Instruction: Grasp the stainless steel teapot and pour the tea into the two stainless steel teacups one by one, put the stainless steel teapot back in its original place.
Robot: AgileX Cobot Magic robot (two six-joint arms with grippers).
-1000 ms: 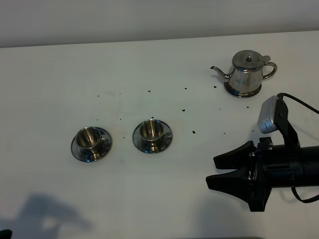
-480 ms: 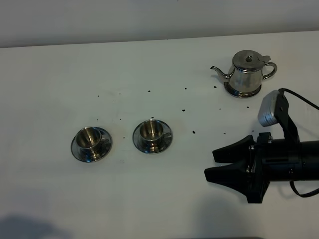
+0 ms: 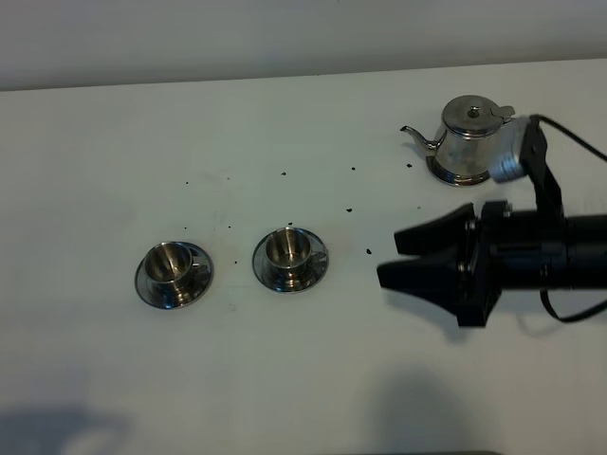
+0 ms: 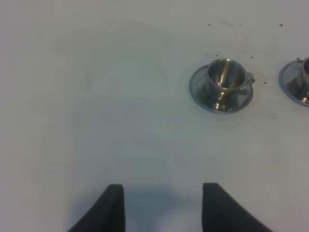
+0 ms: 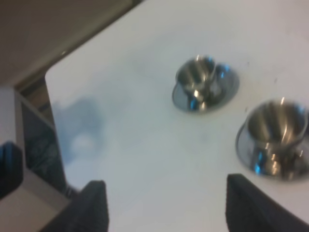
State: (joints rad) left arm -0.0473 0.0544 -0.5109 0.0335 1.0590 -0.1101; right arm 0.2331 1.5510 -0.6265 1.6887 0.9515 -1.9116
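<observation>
The steel teapot (image 3: 467, 137) stands on its round coaster disc (image 3: 446, 176) at the back right, its handle partly hidden by my right arm's camera. Two steel teacups on saucers stand side by side: the left cup (image 3: 169, 264) and the right cup (image 3: 287, 248). My right gripper (image 3: 391, 258) is open and empty, in front of the teapot, pointing left toward the cups. Its wrist view shows both cups (image 5: 197, 76) (image 5: 277, 123) beyond the open gripper (image 5: 166, 193). My left gripper (image 4: 161, 193) is open and empty, well short of the left cup (image 4: 224, 77).
The white table (image 3: 285, 370) has small dark specks (image 3: 368, 251) scattered between the cups and the teapot. The second saucer (image 4: 292, 82) shows at the edge of the left wrist view. The table's edge and a dark drop-off (image 5: 29, 145) show in the right wrist view.
My right gripper has moved toward the back and a little left, still open; its camera now overlaps the teapot's handle. The shadow at the front left has shrunk. Teapot and cups have not moved.
</observation>
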